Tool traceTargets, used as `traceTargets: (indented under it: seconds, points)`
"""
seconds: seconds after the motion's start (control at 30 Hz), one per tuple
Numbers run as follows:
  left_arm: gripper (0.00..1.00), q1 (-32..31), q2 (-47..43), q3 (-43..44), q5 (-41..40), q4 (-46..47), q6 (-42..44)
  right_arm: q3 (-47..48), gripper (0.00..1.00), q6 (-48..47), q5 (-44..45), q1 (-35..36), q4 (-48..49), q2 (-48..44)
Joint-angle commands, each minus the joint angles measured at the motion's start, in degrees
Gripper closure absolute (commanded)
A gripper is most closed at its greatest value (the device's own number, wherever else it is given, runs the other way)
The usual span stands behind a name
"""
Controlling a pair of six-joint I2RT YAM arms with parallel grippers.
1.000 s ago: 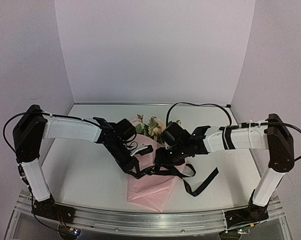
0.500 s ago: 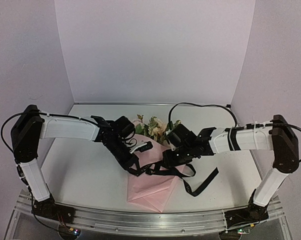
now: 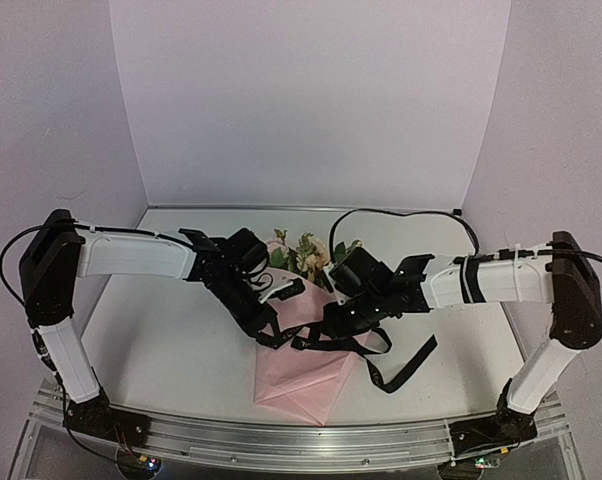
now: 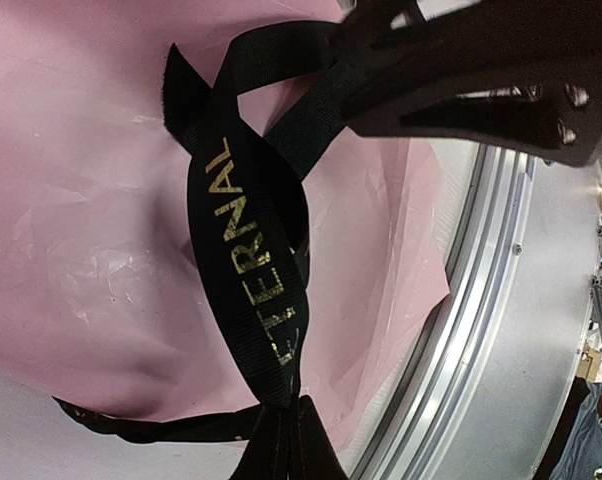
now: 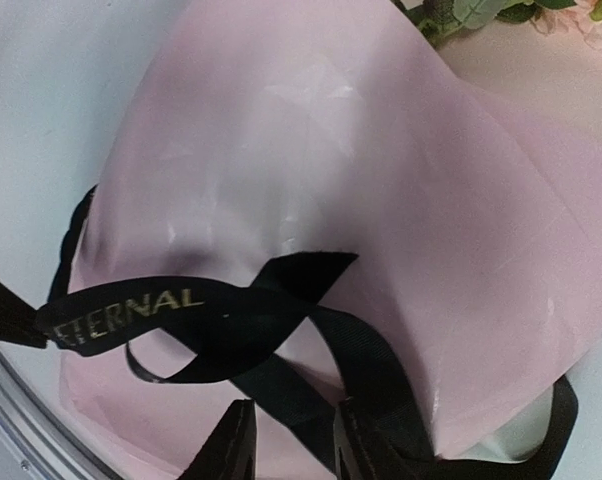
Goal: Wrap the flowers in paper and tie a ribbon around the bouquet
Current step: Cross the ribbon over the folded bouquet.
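1. The left arm (image 3: 141, 255) reaches inward over the table (image 3: 161, 340), its wrist dipped over the bouquet (image 3: 306, 375).
2. The left gripper (image 4: 281, 450) is pinched tight on the ribbon (image 4: 243, 250), which loops across the paper (image 4: 101, 200).
3. The right arm (image 3: 491, 280) mirrors it, wrist angled down.
4. The right gripper (image 5: 293, 440) shows a narrow gap, with a ribbon strand between its fingers.
5. The flowers (image 3: 303, 250) stick out of the cone's far end.

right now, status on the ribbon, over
Left claw shut on ribbon. Right claw open, a strand between its fingers. Ribbon crossed loosely over bouquet. Nothing blocking.
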Motion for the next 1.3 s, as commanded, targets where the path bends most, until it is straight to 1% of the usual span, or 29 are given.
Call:
traceTargets:
  seconds: [0.0,0.1,0.23,0.4,0.67,0.83,0.97,1.1,1.27]
  points:
    - [1.00,0.35,-3.72,1.73,0.29,1.86,0.15,1.09,0.79,10.94,-3.22,3.69,0.88,0.33]
    - [1.00,0.46,-3.99,1.56,0.31,2.16,0.20,-0.64,0.87,17.76,-4.81,3.82,6.10,2.42]
    - [1.00,0.62,-4.31,1.40,0.15,2.53,0.01,-2.28,0.89,22.38,-5.21,3.82,11.68,3.32]
    - [1.00,0.71,-4.84,1.28,0.21,2.89,-0.13,-0.98,0.91,24.58,-4.92,3.74,11.95,5.52]
    - [1.00,0.80,-5.33,0.65,0.39,2.94,-0.41,1.92,0.90,26.61,0.07,3.57,12.97,9.55]
    - [1.00,0.80,-5.21,0.19,1.15,2.76,-0.63,4.85,0.89,26.24,5.08,3.30,14.34,11.26]
    - [1.00,0.80,-4.65,-0.33,1.67,2.79,-1.02,5.92,0.88,24.93,9.04,3.27,17.26,11.49]
    - [1.00,0.80,-3.35,0.24,2.46,2.34,-0.97,6.29,0.87,23.73,7.86,3.22,17.75,10.70]
    - [0.99,0.80,0.10,2.06,3.70,-0.07,0.05,1.33,0.84,22.82,7.92,3.33,17.75,6.13]
